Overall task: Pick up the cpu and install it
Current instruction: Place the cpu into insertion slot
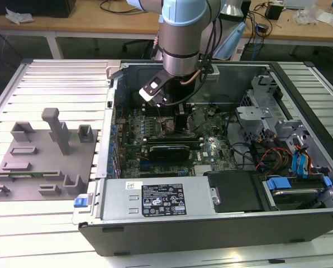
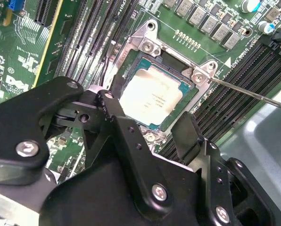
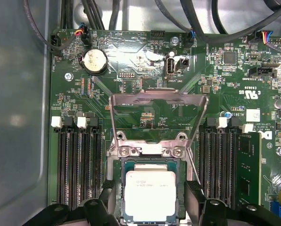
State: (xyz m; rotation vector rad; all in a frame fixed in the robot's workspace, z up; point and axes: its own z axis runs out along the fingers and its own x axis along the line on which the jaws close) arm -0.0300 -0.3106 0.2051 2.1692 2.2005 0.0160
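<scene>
While the gripper [image 3: 151,192] hangs low over the motherboard [image 3: 131,61] inside the computer case [image 1: 211,234], you can see its fingers [image 3: 108,195] spread open, one on each side of the cpu [image 3: 150,200] and clear of its edges. The cpu lies flat in its socket [image 3: 150,149], with the metal load plate [image 3: 159,96] tilted up beside it.

Light: we are seeing bright, even overhead light; the ribbed table [image 1: 55,84] is shining pale. Glare: we are noting a white sheen on the circuit board [image 3: 131,52] and the cpu [image 3: 150,195] lid. Shadow: the case [image 1: 211,231] interior is lying dimmer than the table.
</scene>
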